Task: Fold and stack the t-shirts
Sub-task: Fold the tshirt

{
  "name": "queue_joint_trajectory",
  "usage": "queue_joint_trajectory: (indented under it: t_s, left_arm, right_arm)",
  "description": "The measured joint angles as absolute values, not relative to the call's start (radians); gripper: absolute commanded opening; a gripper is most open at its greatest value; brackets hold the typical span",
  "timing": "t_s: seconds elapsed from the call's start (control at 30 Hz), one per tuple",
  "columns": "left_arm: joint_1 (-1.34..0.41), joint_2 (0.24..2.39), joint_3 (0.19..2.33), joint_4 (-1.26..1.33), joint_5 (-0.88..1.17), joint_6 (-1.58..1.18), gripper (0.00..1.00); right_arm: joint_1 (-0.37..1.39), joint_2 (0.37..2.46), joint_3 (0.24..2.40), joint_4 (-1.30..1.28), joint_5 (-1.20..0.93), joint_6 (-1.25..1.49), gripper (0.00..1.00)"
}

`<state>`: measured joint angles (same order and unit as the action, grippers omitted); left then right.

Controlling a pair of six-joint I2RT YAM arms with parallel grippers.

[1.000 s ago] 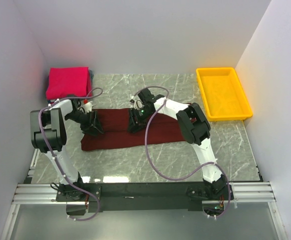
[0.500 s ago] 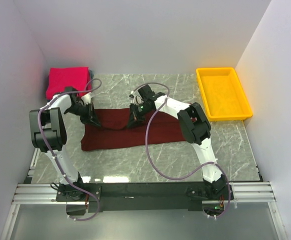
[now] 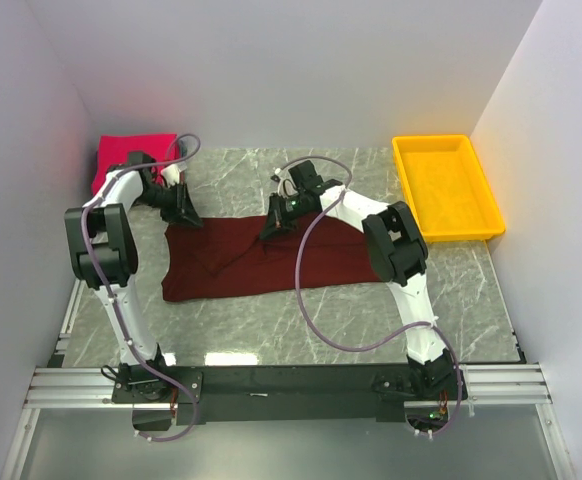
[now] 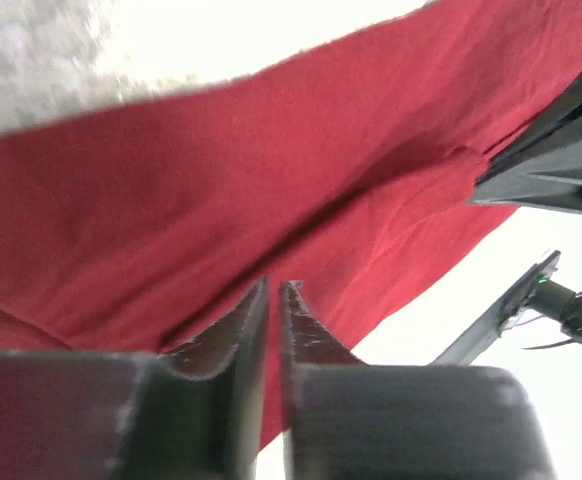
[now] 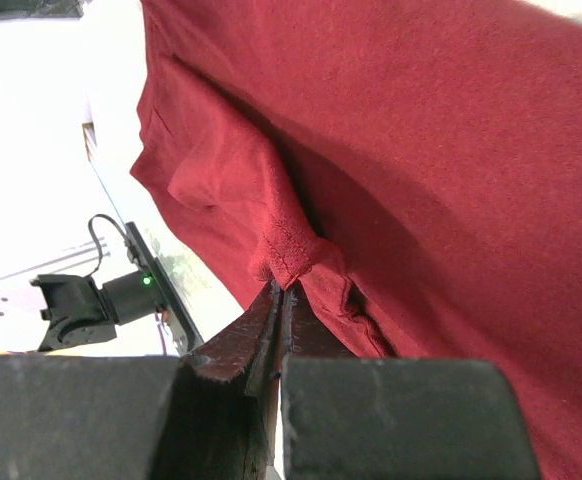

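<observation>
Maroon t-shirt: soft matte knit, dark red. It is spread as a long band from left to right across the middle of the worktop. Shallow creases run through it and the near edge is uneven.
Hem: a stitched, ribbed edge shows in the right wrist view, bunched into a small peak.
Pinkish-red t-shirt: folded into a thick block in the far-left corner, partly behind the left arm.
Left gripper: fingers closed to a thin slit, holding nothing, just above the maroon cloth near its far-left corner.
Right gripper: fingers pressed tight on a raised fold of the cloth, short of the far edge, near mid-length.
Worktop surface: smooth, grey-white, veined like marble.
Yellow tray: glossy plastic, rectangular with a raised rim. It sits in the far-right corner, well apart from the cloth.
Change: half a second earlier both grippers sat closer to the near edge. Now both are further toward the far edge, and the cloth's band is about as wide as before. The left gripper is now just beside the pinkish-red block.
</observation>
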<state>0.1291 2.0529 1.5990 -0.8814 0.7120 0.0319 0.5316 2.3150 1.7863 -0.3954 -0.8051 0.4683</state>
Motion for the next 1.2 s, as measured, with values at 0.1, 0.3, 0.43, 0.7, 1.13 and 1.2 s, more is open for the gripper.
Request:
queue_joint_trajectory:
  t_s: [0.1,0.3,0.43,0.7,1.13,1.2]
  left_arm:
    - [0.13,2.067,1.617,-0.9,0.712,0.038,0.45]
    - [0.129,1.986,1.461,-0.953,0.742,0.119,0.39]
    - [0.119,1.877,1.33,-0.994,0.746,0.216,0.37]
    - [0.051,1.839,1.269,-0.966,0.706,0.241,0.4]
    - [-0.025,1.943,1.211,-0.775,0.636,0.081,0.27]
    - [-0.028,1.945,1.211,-0.776,0.632,0.057,0.3]
  right_arm:
    - [0.529,2.315,1.786,-0.387,-0.806,0.476,0.0]
    - [0.529,2.315,1.786,-0.377,-0.814,0.486,0.0]
    - [0.529,2.315,1.786,-0.376,-0.814,0.49,0.0]
    - [0.523,2.331,1.777,-0.366,-0.804,0.504,0.0]
    - [0.482,2.365,1.774,-0.359,-0.796,0.514,0.38]
    - [0.472,2.356,1.774,-0.376,-0.796,0.5,0.46]
